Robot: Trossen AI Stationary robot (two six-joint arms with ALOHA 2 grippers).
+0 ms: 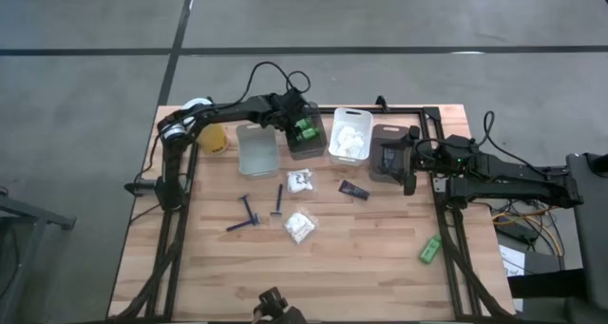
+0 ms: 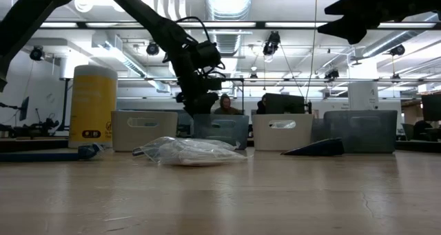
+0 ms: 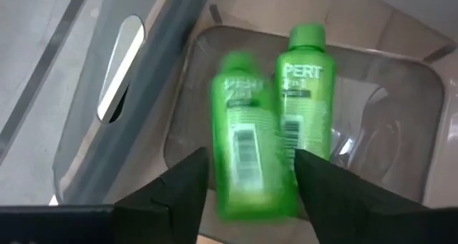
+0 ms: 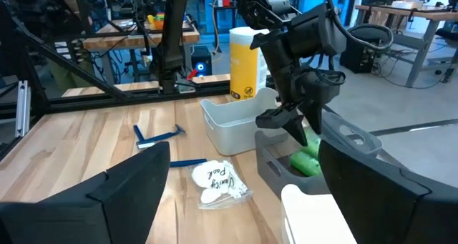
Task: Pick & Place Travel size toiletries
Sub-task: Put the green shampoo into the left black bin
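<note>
On the wooden table point(image 1: 361, 267), nearest the front edge and toward the right edge, a single green tube point(image 1: 429, 249) lies alone. Farther in, around the middle, sit a white crinkly packet point(image 1: 299, 227) and, to its left, two dark blue razors point(image 1: 249, 216), one lying across the other's line, with a third razor point(image 1: 279, 200) upright beside them. Just beyond, a second white packet point(image 1: 300, 181) rests near a flat black sachet point(image 1: 353, 190).

Along the far edge stands a row of four bins. From the left: a whitish bin point(image 1: 256, 150), a grey bin point(image 1: 305, 139), a white bin point(image 1: 350, 135) holding white packets, and a dark grey bin point(image 1: 389, 153). A yellow canister point(image 1: 211, 138) stands at the far left corner.

The left claw point(image 3: 250, 176) hangs over the grey bin, its fingers apart. In the left wrist view, two green tubes point(image 3: 304, 94) lie side by side in the bin below it; the nearer one is blurred and sits between the finger tips, and whether it touches them cannot be told.

The right claw point(image 1: 410, 160) sits at the dark grey bin by the right edge, its fingers spread wide and holding nothing.
</note>
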